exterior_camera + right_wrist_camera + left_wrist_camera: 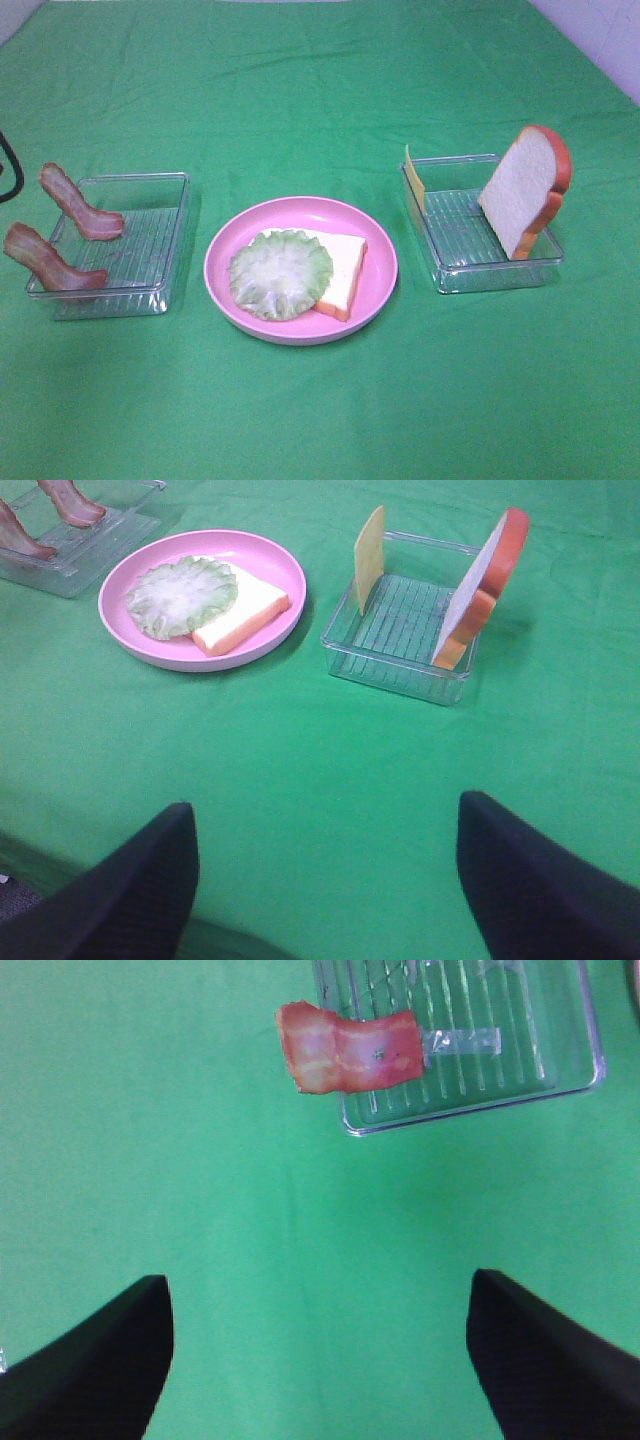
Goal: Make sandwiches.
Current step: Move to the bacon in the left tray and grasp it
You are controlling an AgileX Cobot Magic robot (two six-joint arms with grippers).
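Observation:
A pink plate [300, 268] sits mid-table with a white bread slice [345, 272] lying flat on it. A pale green lettuce leaf [281, 273] rests on that slice. Two bacon strips [78, 204] [48, 260] lean over the left wall of the left clear tray [145, 250]. In the right clear tray [470, 245] a yellow cheese slice [414, 178] stands upright and a second bread slice [528, 187] leans on edge. My left gripper [320, 1360] is open over bare cloth, short of a bacon strip [350, 1052]. My right gripper [325, 880] is open, well back from the plate [200, 595].
Green cloth [320, 90] covers the whole table, with wide bare stretches behind and in front of the trays. A dark bit of the left arm [5, 165] shows at the far left edge. White wall shows at the top right corner.

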